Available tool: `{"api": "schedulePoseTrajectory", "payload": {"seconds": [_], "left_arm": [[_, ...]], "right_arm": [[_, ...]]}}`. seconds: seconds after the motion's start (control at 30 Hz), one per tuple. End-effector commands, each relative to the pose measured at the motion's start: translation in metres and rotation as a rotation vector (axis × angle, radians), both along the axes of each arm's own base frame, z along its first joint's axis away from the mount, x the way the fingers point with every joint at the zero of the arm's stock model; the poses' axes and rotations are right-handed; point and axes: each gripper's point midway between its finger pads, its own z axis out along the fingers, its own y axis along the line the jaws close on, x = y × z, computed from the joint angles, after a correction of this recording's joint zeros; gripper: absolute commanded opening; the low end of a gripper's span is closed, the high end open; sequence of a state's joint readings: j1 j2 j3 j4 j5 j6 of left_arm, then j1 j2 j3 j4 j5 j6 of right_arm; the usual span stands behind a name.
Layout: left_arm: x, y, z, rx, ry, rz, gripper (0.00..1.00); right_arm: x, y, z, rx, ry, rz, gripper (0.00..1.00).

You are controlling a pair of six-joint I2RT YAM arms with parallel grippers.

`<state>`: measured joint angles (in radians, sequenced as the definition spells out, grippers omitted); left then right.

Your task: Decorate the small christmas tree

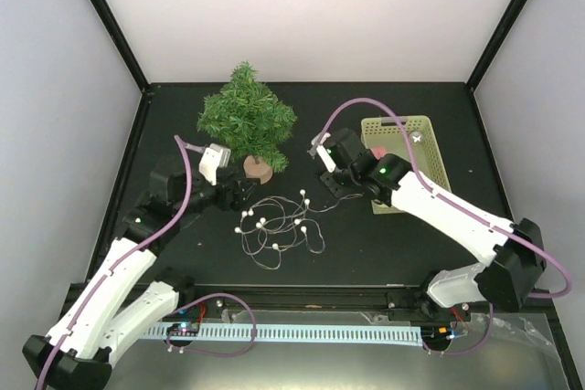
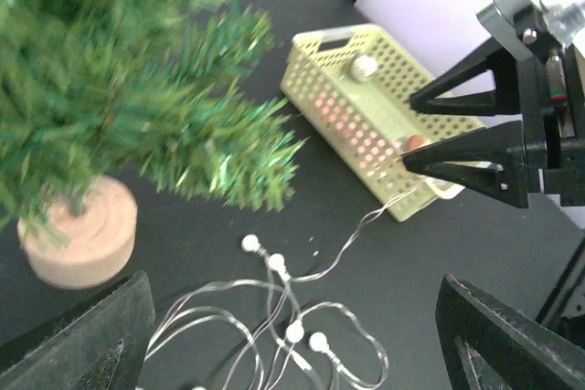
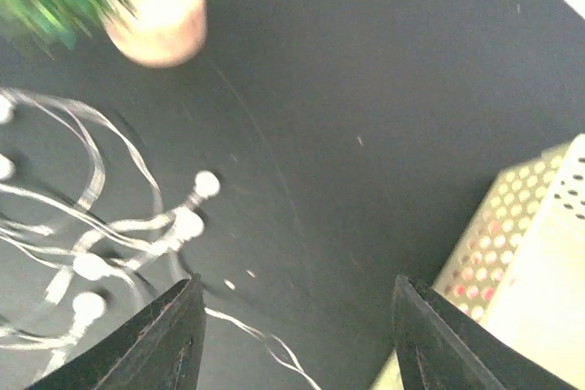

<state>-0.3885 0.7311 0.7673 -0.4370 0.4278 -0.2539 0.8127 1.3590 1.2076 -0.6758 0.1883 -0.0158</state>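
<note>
upright small christmas tree (image 1: pixel 247 118), tangled light string (image 1: pixel 277 224) just beside it

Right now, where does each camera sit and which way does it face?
Top external: above and behind the arms, looking down at the small christmas tree, light string and basket; both arms show.
Left wrist: faces the tree's base, string, basket; own fingers, right hand show.
Right wrist: looks down at string, base; own fingers show.
All share the string.
</note>
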Motion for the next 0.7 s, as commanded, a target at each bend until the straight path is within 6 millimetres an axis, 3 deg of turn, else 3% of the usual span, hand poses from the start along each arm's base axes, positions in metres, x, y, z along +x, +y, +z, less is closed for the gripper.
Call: {"api": "schedulePoseTrajectory", "payload": {"seconds": [0.0, 0.2, 0.47, 0.67], "left_arm": [[0.009, 0.014, -0.026, 0.018, 0.067, 0.124, 0.86], [0.010, 0.019, -0.066, -0.025, 0.193, 0.199, 0.87], [0.005, 0.012, -0.105, -0.067, 0.339, 0.200, 0.87], [0.007, 0.010, -0.123, -0.048, 0.392, 0.204, 0.86]], "right_arm": [[0.010, -0.034, -0.039, -0.290, -0.027, 0.068, 0.57], [0.009, -0.046, -0.082, -0.482, -0.044, 0.250, 0.52], [0.008, -0.076, -0.118, -0.620, 0.063, 0.307, 0.51], [-0.003, -0.081, -0.131, -0.646, 0.118, 0.359, 0.52]]}}
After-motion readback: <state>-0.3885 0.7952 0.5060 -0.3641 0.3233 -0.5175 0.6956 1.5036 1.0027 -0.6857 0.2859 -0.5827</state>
